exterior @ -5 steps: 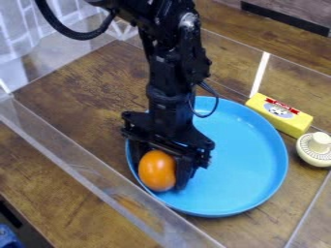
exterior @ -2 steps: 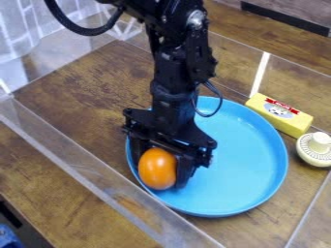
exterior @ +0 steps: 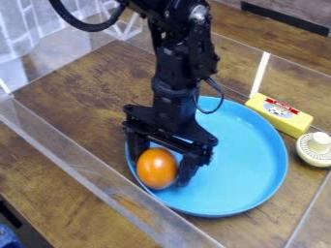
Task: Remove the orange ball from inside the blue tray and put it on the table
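Observation:
The orange ball lies inside the blue tray, close to its front-left rim. The tray rests on the dark wooden table. My gripper points straight down over the ball. Its dark fingers stand apart on either side of the ball, low in the tray. The jaws look open, and I cannot tell whether the fingers touch the ball. The black arm rises from the gripper to the top of the view and hides part of the tray behind it.
A yellow box lies beyond the tray's right rim, next to a round cream ribbed disc at the right edge. Clear acrylic walls run along the front and left of the table.
The fingers have spread a little wider around the ball. The arm has shifted a little up and to the right, and the ball has stayed nearly where it was.

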Motion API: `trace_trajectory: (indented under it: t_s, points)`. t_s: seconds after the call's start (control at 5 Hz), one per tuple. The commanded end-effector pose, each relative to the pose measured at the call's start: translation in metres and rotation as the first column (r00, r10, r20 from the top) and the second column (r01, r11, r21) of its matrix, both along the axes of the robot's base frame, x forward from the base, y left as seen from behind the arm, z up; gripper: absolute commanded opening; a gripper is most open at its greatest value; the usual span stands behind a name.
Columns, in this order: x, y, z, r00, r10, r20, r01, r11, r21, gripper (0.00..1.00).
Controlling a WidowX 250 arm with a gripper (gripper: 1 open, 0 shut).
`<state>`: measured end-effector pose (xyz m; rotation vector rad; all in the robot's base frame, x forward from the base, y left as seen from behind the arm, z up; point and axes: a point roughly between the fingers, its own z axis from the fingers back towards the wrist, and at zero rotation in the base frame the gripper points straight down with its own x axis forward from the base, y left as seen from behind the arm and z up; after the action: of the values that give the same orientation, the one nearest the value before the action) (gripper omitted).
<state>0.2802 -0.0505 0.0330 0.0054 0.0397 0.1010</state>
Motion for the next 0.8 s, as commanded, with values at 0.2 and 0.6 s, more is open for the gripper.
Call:
trace_trajectory:
  t_s: [0.2, 0.6]
  points:
    - [0.012, -0.005, 0.001, 0.999, -0.009, 0.054, 0.01, 1.0, -0.015, 1.0]
    - [0.015, 0.0, -0.005, 0.999, -0.003, 0.054, 0.004, 1.0, -0.023, 1.0]
